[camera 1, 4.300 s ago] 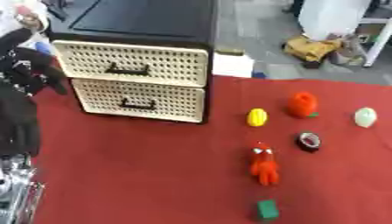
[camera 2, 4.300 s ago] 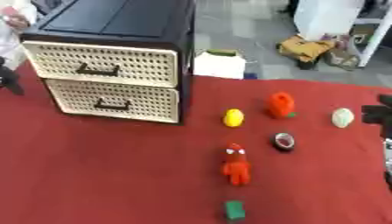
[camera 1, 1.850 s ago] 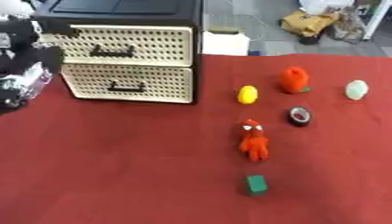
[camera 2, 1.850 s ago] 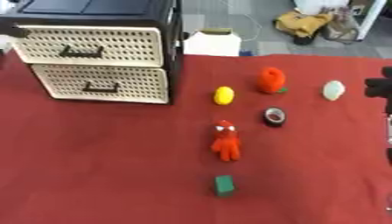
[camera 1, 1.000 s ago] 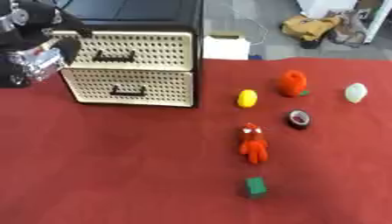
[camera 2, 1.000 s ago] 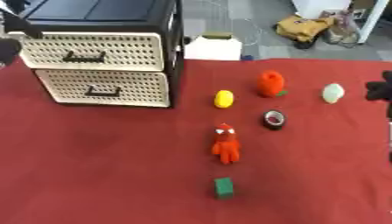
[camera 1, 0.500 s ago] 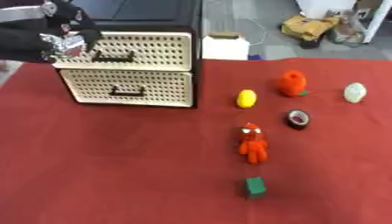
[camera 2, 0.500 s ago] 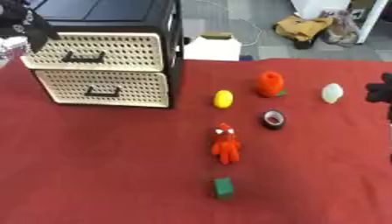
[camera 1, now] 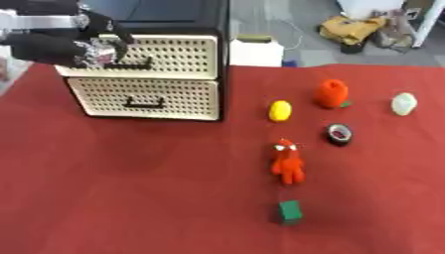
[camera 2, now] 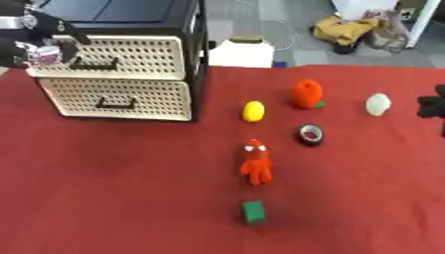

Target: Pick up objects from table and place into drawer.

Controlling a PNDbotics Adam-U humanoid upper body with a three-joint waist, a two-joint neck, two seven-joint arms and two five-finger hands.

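Both drawers look closed, and every toy sits on the surface. My left hand (camera 1: 83, 47) curls at the top drawer's handle (camera 1: 130, 63).

Beyond the far edge of the red tabletop (camera 1: 130, 198) you have a grey floor (camera 1: 295, 20). A white box (camera 1: 255, 51) sits there just past the far edge, right beside the black cabinet frame. Farther back toward the far right corner lies a heap of yellow and dark cloth or bags (camera 1: 361, 30), too blurred for you to tell apart. A white panel or piece of furniture (camera 2: 374, 7) stands behind that heap, and a pale upright post (camera 1: 427, 22) shows at the right side of the floor.
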